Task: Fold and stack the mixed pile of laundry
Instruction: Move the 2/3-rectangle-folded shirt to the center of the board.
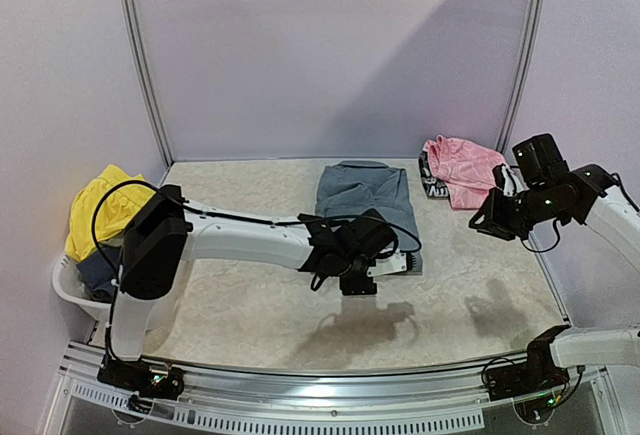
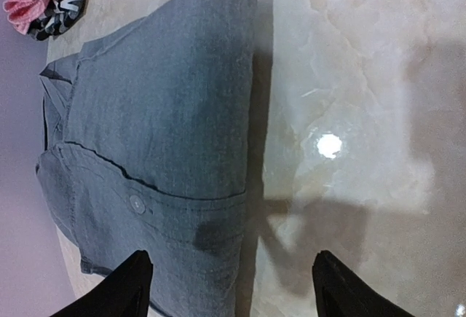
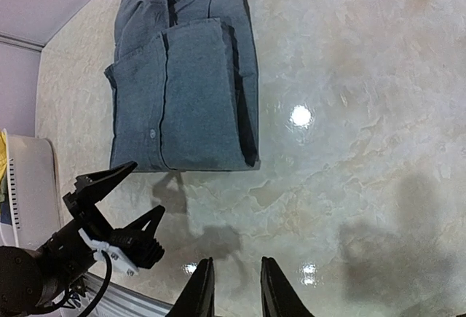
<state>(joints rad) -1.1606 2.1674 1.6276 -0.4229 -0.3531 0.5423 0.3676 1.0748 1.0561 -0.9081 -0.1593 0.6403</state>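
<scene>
A grey shirt [image 1: 365,195] lies folded into a rectangle at the table's middle; it also shows in the left wrist view [image 2: 160,113] and the right wrist view [image 3: 189,91]. My left gripper [image 1: 358,280] is open and empty, hovering over the shirt's near edge [image 2: 229,280]. A pink piece [image 1: 465,165] lies crumpled at the back right with a black-and-white patterned item [image 1: 430,180] beside it. My right gripper [image 1: 490,223] is raised at the right, jaws slightly apart and empty [image 3: 237,273]. Yellow shorts [image 1: 100,205] and a dark blue item [image 1: 100,273] sit in the tub.
A white plastic tub [image 1: 70,290] stands at the table's left edge, also visible in the right wrist view [image 3: 29,186]. Walls enclose the table at the back and sides. The left gripper [image 3: 109,208] shows in the right wrist view.
</scene>
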